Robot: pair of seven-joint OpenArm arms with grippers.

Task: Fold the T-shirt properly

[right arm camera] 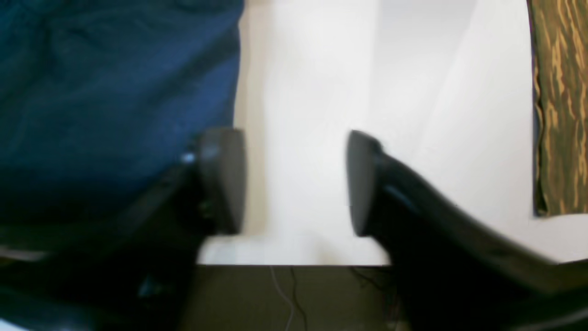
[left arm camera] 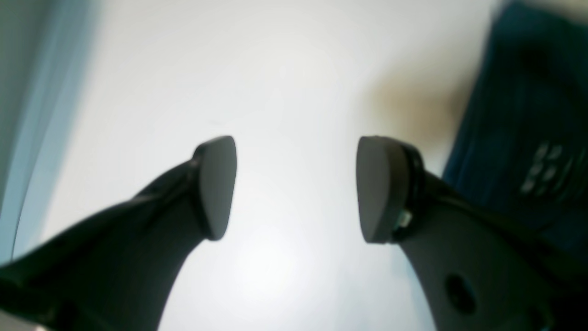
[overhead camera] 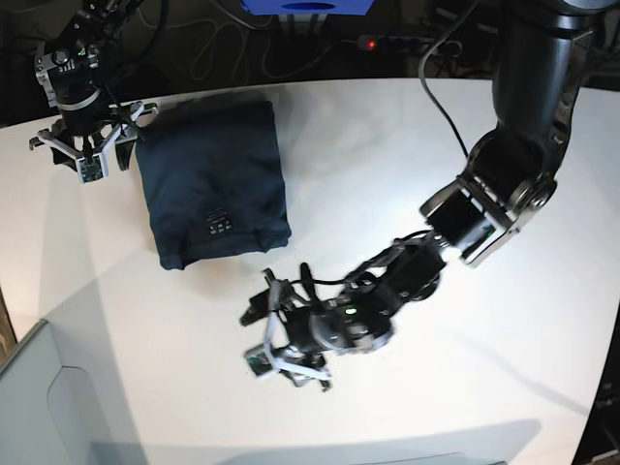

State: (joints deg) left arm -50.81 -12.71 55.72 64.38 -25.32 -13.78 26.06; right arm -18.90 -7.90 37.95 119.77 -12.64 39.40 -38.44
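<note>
Left tool open, folded T-shirt lengthwise front-to-back, label nearest

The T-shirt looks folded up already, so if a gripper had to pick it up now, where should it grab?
Probably the T-shirt's edge nearest the right gripper, coming in low from that side. The folded layers stack there and the open gripper sits just beside it.

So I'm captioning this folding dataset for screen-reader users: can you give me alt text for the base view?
A dark navy T-shirt, folded into a compact rectangle, lies on a white table. The right gripper hovers at the shirt's edge with its jaws apart, and the left gripper hangs open over bare table, clear of the shirt.
</note>
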